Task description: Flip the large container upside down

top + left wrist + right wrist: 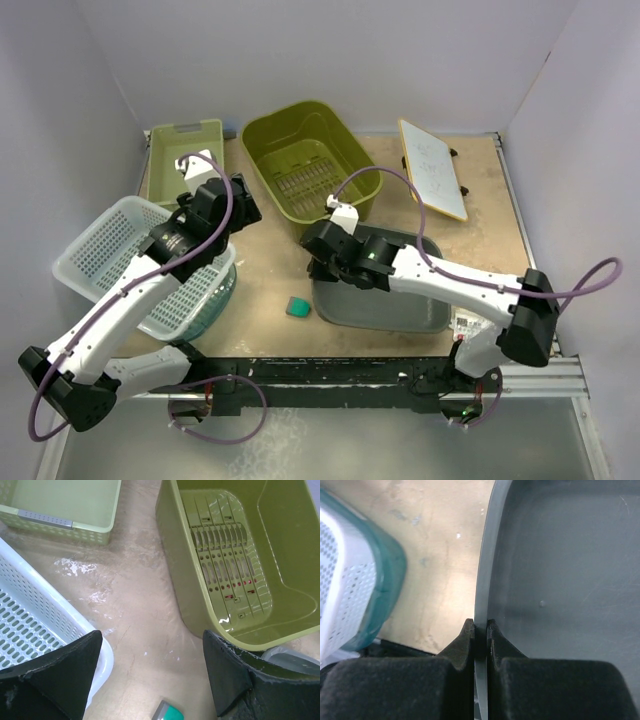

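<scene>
The large grey container [385,300] stands upright at the front right of the table, open side up. My right gripper [320,268] is shut on its left rim; in the right wrist view the fingertips [481,630] pinch the thin grey wall [487,565], one finger outside, one inside. My left gripper [246,206] is open and empty, hovering over bare table left of an olive-green container [305,160]. In the left wrist view its jaws [152,655] stand wide apart, with the olive container [235,555] at the right.
A white perforated basket [100,250] rests on a teal basin [215,295] at the left. A light green tray [185,150] is at the back left, a white board [432,167] at the back right. A small teal block [298,307] lies left of the grey container.
</scene>
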Controlling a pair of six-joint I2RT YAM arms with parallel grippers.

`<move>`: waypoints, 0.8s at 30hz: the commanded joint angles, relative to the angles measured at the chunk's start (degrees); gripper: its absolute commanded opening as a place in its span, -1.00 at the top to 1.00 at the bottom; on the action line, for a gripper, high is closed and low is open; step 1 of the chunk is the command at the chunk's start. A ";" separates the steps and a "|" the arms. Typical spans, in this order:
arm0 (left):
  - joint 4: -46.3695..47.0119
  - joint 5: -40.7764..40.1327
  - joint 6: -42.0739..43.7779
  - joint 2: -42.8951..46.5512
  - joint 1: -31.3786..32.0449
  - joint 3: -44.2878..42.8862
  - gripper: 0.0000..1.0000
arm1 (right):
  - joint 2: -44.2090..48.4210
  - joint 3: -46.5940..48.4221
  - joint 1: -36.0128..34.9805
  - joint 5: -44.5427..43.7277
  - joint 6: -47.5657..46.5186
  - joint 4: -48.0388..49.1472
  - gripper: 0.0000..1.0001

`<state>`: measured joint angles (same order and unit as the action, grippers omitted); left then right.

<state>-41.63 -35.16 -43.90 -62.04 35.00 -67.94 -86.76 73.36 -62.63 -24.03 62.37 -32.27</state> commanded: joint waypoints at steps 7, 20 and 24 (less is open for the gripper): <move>0.74 0.61 -0.69 0.60 -0.21 -2.68 -0.57 | 13.40 2.23 -0.34 7.65 -0.47 5.59 1.00; 0.36 0.30 -0.58 1.72 -0.29 -3.20 -0.57 | 23.97 -2.50 -0.24 22.30 5.77 17.59 1.00; -0.19 -0.02 -0.41 2.74 -0.29 -2.25 -0.57 | 27.15 -4.28 -0.09 19.36 7.64 18.05 1.00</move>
<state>-41.89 -34.68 -43.99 -61.49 34.98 -69.34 -63.55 69.95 -62.65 -4.32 67.07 -19.51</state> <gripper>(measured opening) 0.787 0.046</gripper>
